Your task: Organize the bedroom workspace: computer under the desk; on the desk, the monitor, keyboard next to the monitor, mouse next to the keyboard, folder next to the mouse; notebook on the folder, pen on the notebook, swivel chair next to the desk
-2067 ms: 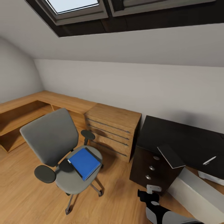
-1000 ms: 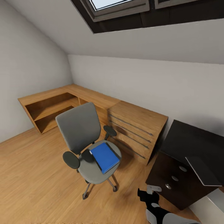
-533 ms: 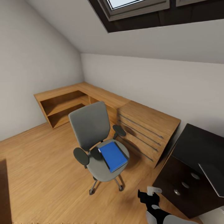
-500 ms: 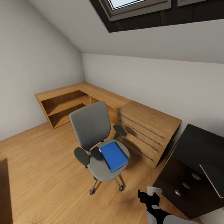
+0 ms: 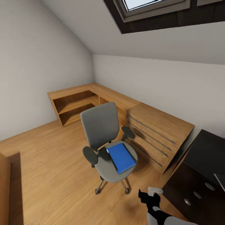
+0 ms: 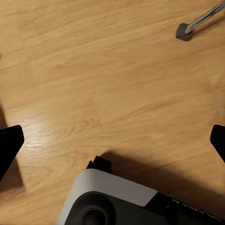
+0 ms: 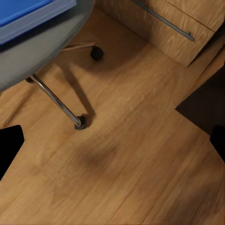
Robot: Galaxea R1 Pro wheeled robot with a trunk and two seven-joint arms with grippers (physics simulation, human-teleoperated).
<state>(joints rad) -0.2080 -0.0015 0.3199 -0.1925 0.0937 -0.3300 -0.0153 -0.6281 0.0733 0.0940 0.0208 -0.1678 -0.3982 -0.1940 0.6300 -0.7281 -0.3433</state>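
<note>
The grey swivel chair (image 5: 100, 125) stands on the wood floor mid-room, and the blue folder (image 5: 121, 158) lies flat on its seat. One corner of the black desk (image 5: 208, 149) with its knobbed drawer unit shows at the right edge. A grey corner of the notebook (image 5: 221, 182) overhangs that unit. My right gripper (image 5: 149, 192) hangs low in front of the chair, open and empty. In the right wrist view the right gripper (image 7: 112, 145) looks at the chair's chrome base (image 7: 56, 101) and the folder's edge (image 7: 28, 16). My left gripper (image 6: 112, 140) is open above bare floor.
A light-wood drawer chest (image 5: 159, 132) stands between the chair and the desk, against the wall. A low L-shaped wooden shelf (image 5: 76, 103) fills the far corner. A wooden furniture edge (image 5: 3, 187) is at the left. My base (image 6: 112, 199) shows below the left gripper.
The camera has kept turning left, so everything slides right in the picture and most of the desk has left the frame. Chair and folder keep their places in the room.
</note>
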